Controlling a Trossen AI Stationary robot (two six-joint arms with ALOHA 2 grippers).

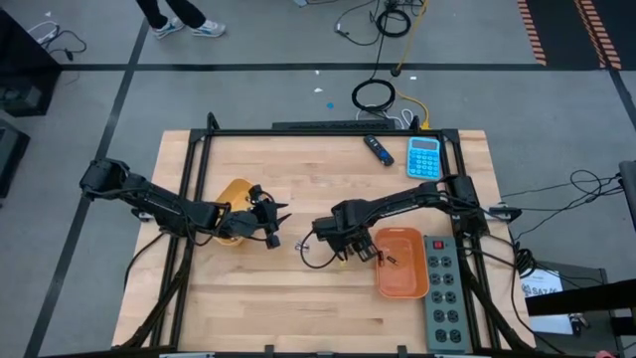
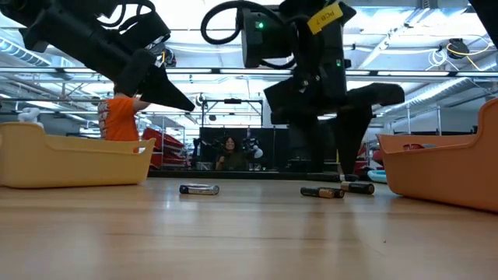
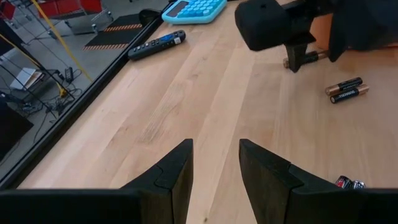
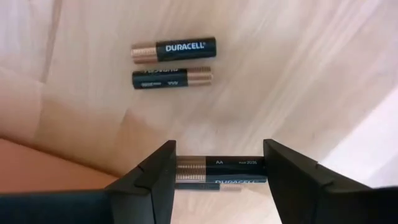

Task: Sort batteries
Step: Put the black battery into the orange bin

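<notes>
Fingers [image 4: 155, 180] of the right gripper [image 4: 219, 177] hold a dark-and-copper AA battery [image 4: 217, 164] just above the wooden counter [image 1: 298, 169], one at each end of it. Just beyond it, two more batteries [image 4: 173, 50] of the same dark-and-copper kind lie side by side, parallel and close together, one bearing the Duracell name. From above, the right gripper [image 1: 333, 237] is down near the middle of the counter, just beside the orange tray [image 1: 400, 286] at its right. At table height, three batteries show on the wood, one [image 2: 199, 189] alone toward the yellow tray [image 2: 70, 159] and two [image 2: 322, 191] below the right arm near the orange tray [image 2: 443, 175]. Across the counter, the left gripper [image 1: 273, 227] hangs above the wood just beside the yellow tray [image 1: 237, 189], its fingers [image 3: 168, 174] parted with nothing between them. At the far edge lie a blue calculator [image 1: 424, 157] and a dark remote [image 1: 378, 149]; a grey power strip [image 1: 444, 293] runs along the right side.
</notes>
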